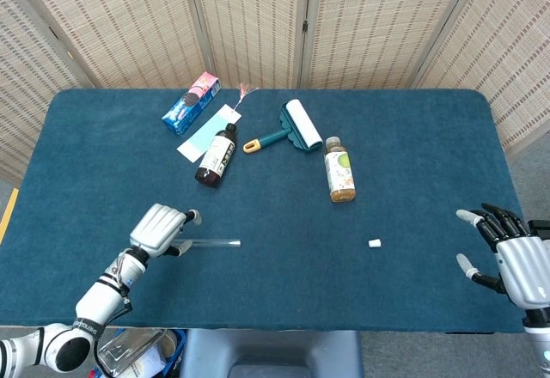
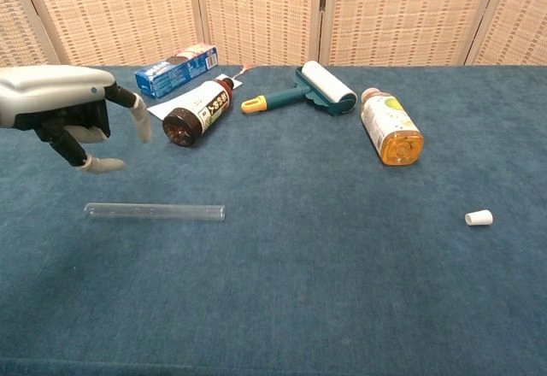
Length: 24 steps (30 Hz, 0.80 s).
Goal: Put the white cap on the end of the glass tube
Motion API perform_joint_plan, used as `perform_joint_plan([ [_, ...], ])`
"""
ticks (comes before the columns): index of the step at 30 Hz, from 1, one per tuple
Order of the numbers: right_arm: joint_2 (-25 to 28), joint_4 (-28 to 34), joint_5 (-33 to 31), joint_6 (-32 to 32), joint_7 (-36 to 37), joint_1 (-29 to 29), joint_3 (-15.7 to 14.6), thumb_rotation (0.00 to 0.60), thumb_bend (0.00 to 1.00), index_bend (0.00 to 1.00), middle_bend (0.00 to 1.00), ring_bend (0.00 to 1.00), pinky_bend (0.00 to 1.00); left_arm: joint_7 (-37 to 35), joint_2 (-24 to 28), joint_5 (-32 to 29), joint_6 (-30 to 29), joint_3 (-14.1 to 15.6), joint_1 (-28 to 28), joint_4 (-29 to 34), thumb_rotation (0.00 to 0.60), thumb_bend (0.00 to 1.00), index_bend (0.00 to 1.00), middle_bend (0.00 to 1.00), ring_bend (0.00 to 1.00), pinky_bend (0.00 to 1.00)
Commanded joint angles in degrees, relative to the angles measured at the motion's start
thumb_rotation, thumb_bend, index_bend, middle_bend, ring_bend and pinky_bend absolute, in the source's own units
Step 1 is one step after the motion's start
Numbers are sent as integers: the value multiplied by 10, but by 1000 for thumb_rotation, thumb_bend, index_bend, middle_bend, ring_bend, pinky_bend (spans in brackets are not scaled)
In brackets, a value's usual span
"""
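The glass tube (image 1: 213, 242) (image 2: 155, 212) lies flat on the blue table, left of centre. My left hand (image 1: 161, 228) (image 2: 67, 108) hovers over the tube's left end, fingers apart and empty, not touching it. The small white cap (image 1: 375, 243) (image 2: 479, 218) lies on its side at the right, far from the tube. At the table's right front corner my right hand (image 1: 509, 258) stays open with its fingers spread; the chest view does not show it.
At the back lie a blue snack box (image 1: 191, 103), a brown bottle (image 1: 216, 155), a teal lint roller (image 1: 290, 129) and an orange drink bottle (image 1: 339, 171). A folding screen (image 1: 275, 17) stands behind the table (image 1: 412, 146).
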<state>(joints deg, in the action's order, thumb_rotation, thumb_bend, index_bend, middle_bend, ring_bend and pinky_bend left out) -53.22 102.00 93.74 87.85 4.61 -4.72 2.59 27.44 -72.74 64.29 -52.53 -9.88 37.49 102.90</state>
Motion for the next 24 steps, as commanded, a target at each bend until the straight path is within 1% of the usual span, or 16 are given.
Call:
perform_joint_plan([
  [1, 0, -1, 0, -3, 1, -1, -1, 600, 288, 207, 264, 124, 167, 20, -23, -27, -1, 8, 13, -16, 600, 300, 416, 994, 1000, 1000],
  [5, 1, -3, -3, -5, 3, -2, -1, 600, 288, 207, 264, 124, 167, 48, -48, -69, -1, 14, 29, -31, 600, 301, 446, 999, 1000, 1000],
  [13, 1, -10, -8, -14, 10, -6, -2, 600, 288, 207, 264, 124, 167, 83, -85, -137, -1, 23, 58, -47, 600, 301, 442, 1000, 1000, 1000],
  [17, 2, -11, -9, -18, 13, -7, -1, 600, 289, 207, 264, 124, 167, 98, -104, -162, -6, 26, 72, -60, 600, 300, 439, 1000, 1000, 1000],
  [24, 4, -14, -11, -20, 17, -9, -1, 600, 289, 207, 264, 124, 167, 101, -127, -190, 9, 32, 95, -87, 600, 300, 429, 1000, 1000, 1000],
])
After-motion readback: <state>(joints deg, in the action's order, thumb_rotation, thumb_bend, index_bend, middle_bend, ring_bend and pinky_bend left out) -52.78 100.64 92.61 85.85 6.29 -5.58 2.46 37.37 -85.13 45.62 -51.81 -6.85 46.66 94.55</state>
